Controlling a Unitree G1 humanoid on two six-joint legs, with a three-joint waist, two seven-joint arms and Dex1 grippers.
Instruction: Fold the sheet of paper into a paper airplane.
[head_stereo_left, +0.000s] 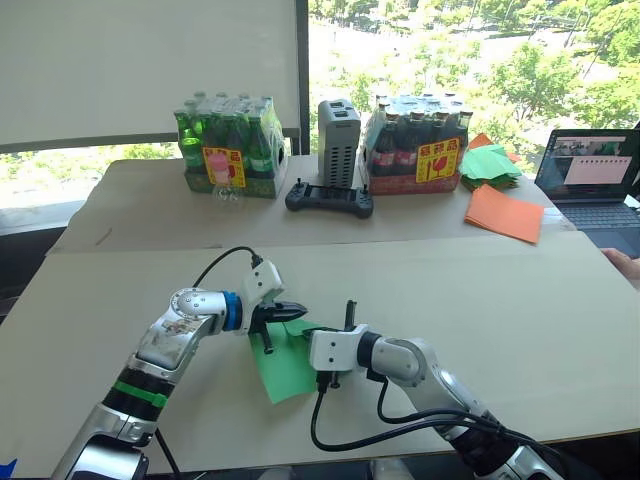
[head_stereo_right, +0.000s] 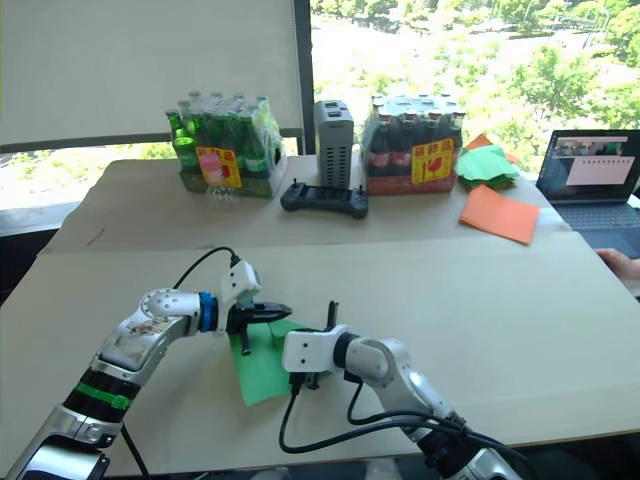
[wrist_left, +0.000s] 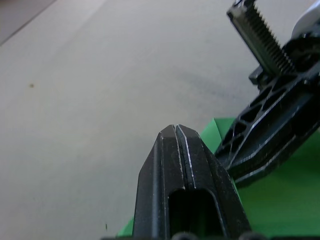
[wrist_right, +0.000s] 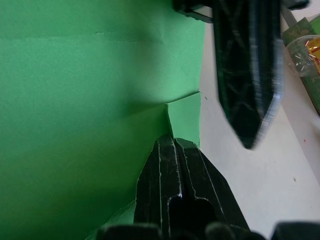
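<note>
The sheet of paper (head_stereo_left: 283, 368) is bright green and lies flat near the table's front edge, with creases and one small corner flap (wrist_right: 185, 116) folded over. My right gripper (wrist_right: 175, 143) is shut, and its tip rests on the sheet right at that flap. My left gripper (head_stereo_left: 296, 309) is also shut. It points toward the right gripper and hovers just past the sheet's far corner, a finger's width from the right one. The right gripper's fingers pinch the sheet's edge at the flap; I see nothing held between the left one's fingers.
At the back stand a pack of green bottles (head_stereo_left: 230, 150), a grey box (head_stereo_left: 338, 140), a pack of dark bottles (head_stereo_left: 415, 150) and a black controller (head_stereo_left: 330, 198). Orange sheets (head_stereo_left: 503, 212), a pile of green papers (head_stereo_left: 490, 165), a laptop (head_stereo_left: 590, 175) and a person's hand (head_stereo_left: 625, 265) are at the right.
</note>
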